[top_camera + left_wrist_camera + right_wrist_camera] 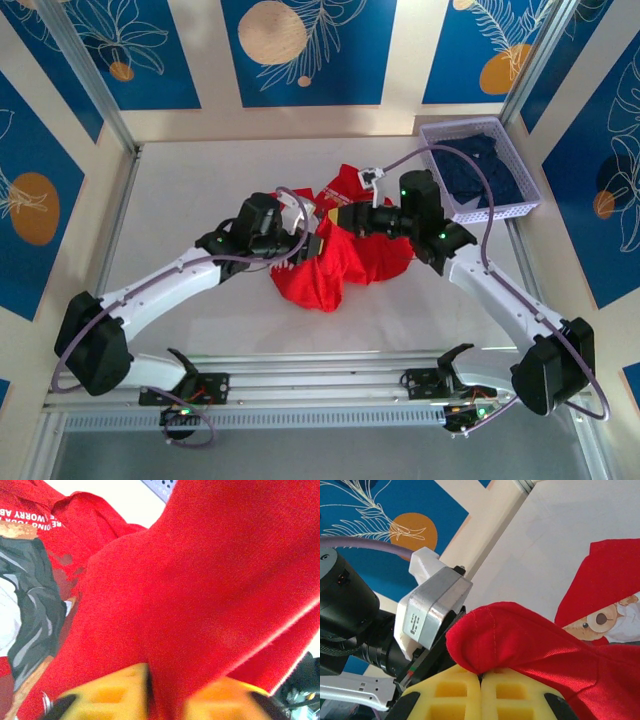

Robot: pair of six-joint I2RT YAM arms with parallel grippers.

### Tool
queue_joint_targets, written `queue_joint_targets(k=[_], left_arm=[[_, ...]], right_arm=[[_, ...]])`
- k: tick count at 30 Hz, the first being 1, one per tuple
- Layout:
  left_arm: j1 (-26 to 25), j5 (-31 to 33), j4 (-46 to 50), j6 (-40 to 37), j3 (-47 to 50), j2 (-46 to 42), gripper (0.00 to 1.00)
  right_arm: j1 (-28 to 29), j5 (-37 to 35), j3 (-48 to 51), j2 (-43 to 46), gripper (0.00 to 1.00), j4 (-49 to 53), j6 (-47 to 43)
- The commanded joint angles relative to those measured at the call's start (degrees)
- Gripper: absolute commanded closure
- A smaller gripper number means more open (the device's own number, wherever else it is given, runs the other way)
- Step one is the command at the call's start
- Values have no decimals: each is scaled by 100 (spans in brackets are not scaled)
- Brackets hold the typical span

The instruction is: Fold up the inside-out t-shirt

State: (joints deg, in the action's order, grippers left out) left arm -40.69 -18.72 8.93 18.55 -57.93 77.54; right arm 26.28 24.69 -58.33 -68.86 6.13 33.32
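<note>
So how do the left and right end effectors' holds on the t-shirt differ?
The left end effector has a thick band of plain cloth between its parted pads; the right end effector pinches a small stitched fold, pads together. The left is nearer the arm bases, the right farther back. Only the right is shut on the t-shirt.

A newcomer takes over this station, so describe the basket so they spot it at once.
Start at the white table and look to its far right corner. There sits the basket, pale lilac plastic with perforated walls, holding dark navy clothing. Unlike the crumpled red t-shirt at the table's middle, it is rigid and rectangular.
</note>
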Motion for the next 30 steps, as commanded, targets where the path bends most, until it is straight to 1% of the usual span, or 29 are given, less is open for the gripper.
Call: queue_joint_targets(k=[1, 3, 5, 7, 9, 13, 16, 18, 19, 22, 24, 25, 27, 29, 30], left_arm=[[133, -468, -432, -244, -89, -291, 100], [202, -956, -831, -252, 101, -635, 100], [219, -1531, -1090, -360, 192, -967, 100], [217, -2077, -1275, -489, 261, -1212, 100], [214, -2481, -1420, -624, 354, -1389, 100], [213, -2907, -1287, -1129, 417, -1577, 100], [264, -2918, -961, -1483, 357, -1566, 100], [327, -2662, -819, -1576, 366, -1551, 100], [366, -2348, -721, -1610, 362, -1536, 100], [468, -962, -360, -1568, 313, -1436, 100], [538, -403, -259, -1460, 308, -1339, 100], [563, -191, -216, -1412, 288, -1281, 99], [562, 80, -52, -1405, 188, -1142, 91], [562, 418, 127, -1397, 63, -1008, 87], [563, 585, 197, -1398, 12, -957, 84]], right_arm=[[-326, 620, -471, 6, 100, 780, -350], [-514, 818, -635, -53, 100, 1269, -581], [-644, 854, -713, -69, 100, 1588, -757], [-763, 911, -718, -53, 100, 1680, -784], [-824, 996, -722, -57, 100, 1681, -779], [-868, 1167, -807, -146, 100, 1775, -826], [-887, 1263, -821, -161, 100, 1804, -836], [-906, 1363, -804, -143, 100, 1787, -845], [-905, 1457, -765, -121, 100, 1733, -845], [-906, 1675, -609, -76, 100, 1488, -718], [-896, 1839, -452, -75, 100, 1197, -538], [-884, 1941, -372, -80, 100, 976, -399], [-796, 2075, -235, -125, 100, 595, -149], [-677, 2081, -176, -206, 100, 310, 32], [-624, 2068, -158, -249, 100, 212, 96]])
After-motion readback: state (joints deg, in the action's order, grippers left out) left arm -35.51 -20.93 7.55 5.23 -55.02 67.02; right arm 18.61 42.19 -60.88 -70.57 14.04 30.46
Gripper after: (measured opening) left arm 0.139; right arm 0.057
